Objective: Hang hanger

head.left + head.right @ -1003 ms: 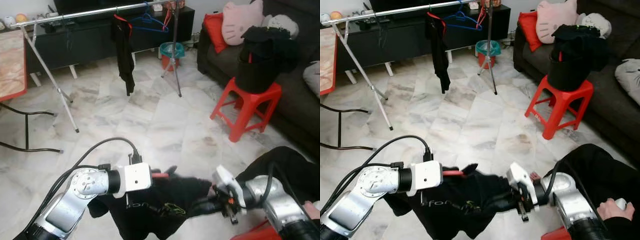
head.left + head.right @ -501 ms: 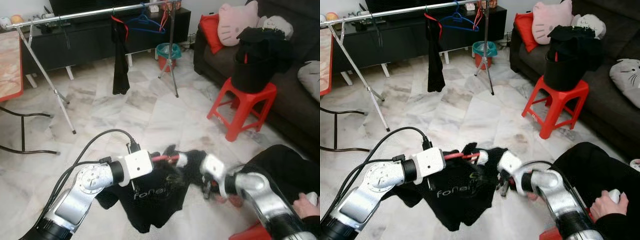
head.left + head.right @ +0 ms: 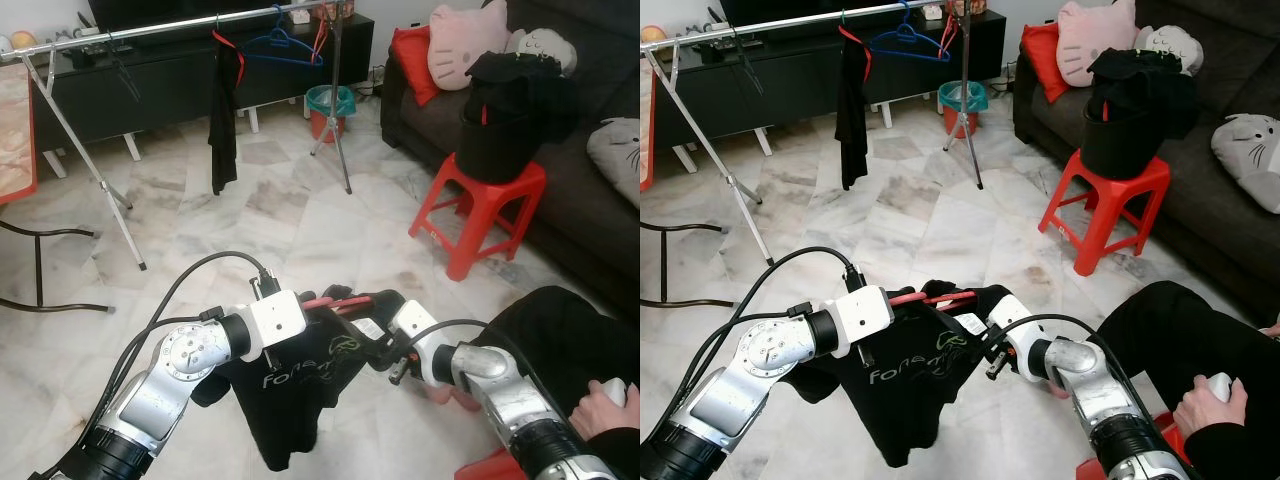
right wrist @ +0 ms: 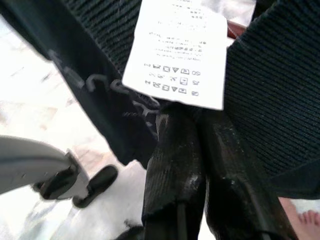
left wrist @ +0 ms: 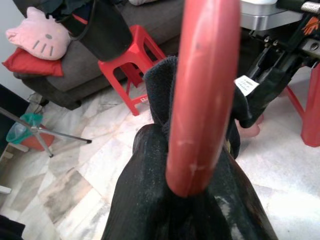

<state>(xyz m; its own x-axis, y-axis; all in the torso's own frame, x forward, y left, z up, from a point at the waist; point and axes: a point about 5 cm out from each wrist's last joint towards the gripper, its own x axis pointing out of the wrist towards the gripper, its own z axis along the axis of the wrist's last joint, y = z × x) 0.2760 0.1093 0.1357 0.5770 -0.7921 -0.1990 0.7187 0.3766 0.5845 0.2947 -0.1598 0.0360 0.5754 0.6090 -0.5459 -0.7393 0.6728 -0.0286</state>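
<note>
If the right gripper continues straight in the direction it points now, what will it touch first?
The right gripper points toward the robot's left, into the black shirt. Its fingers are already closed on that shirt's collar near the white care label, so only cloth lies ahead, then probably the red hanger.

Glossy red plastic hanger [image 5: 202, 95], black knit shirt [image 3: 300, 385]

white lettering is showing on the black shirt [image 3: 902, 385] at lower centre of the head views, reading roughly "fone"; its white care tag [image 4: 175, 55] is carrying laundry symbols and print too small to read.
</note>
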